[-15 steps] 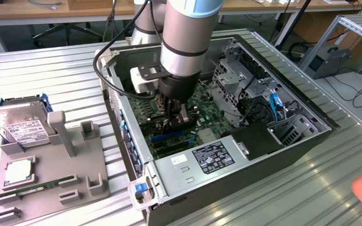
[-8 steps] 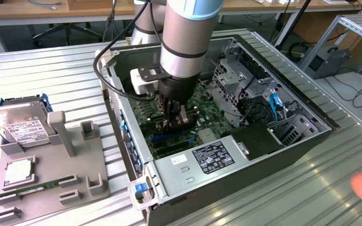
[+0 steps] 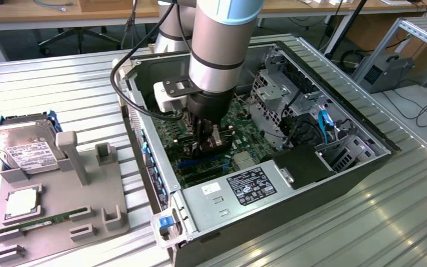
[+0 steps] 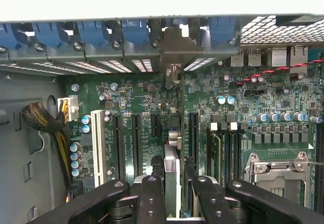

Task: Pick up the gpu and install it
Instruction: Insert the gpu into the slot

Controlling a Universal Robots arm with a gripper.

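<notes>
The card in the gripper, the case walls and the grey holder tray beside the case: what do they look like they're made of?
gpu: edge-on; silver bracket looks like bare stamped metal.
Computer case: apparently sheet steel, dull grey, with perforated panels.
Holder tray: matte grey, probably plastic, judging by its molded posts and slots.

The open computer case [image 3: 273,139] is seen from above and aside in the exterior view, while its motherboard [image 4: 152,118], shared by both, is faced closely from the wrist.
</notes>
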